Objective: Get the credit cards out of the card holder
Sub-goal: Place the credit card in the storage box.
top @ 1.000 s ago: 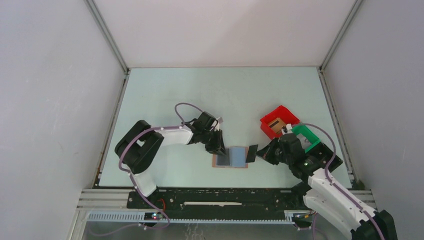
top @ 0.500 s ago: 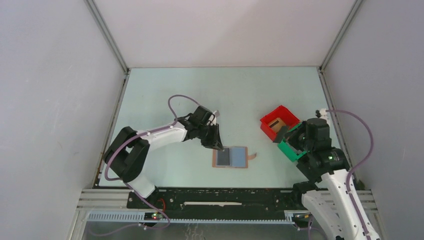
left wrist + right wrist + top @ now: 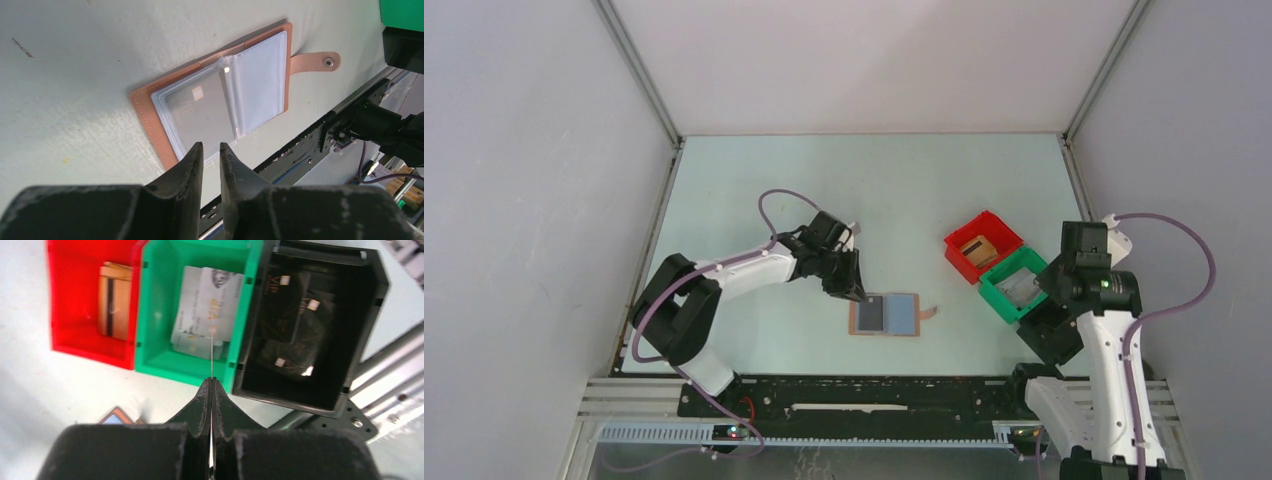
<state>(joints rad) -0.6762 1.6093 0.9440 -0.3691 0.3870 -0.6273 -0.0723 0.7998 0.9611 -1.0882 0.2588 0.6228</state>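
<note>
The card holder (image 3: 886,315) lies open by the middle of the near edge of the tabletop (image 3: 824,190). It looks light and floppy, with slick clear sleeves. My left pincer (image 3: 210,146) hangs by the filled sleeve, jaws slightly apart, empty. I'd pinch the stiff grey card (image 3: 200,107) by its edge. My right pincer (image 3: 212,382) is clenched on a thin card (image 3: 212,355), edge-on, face hidden.

One card holder (image 3: 260,75), one card (image 3: 200,107) inside it, one red bin (image 3: 90,352), one green bin (image 3: 175,371), one black bin (image 3: 365,325)
</note>
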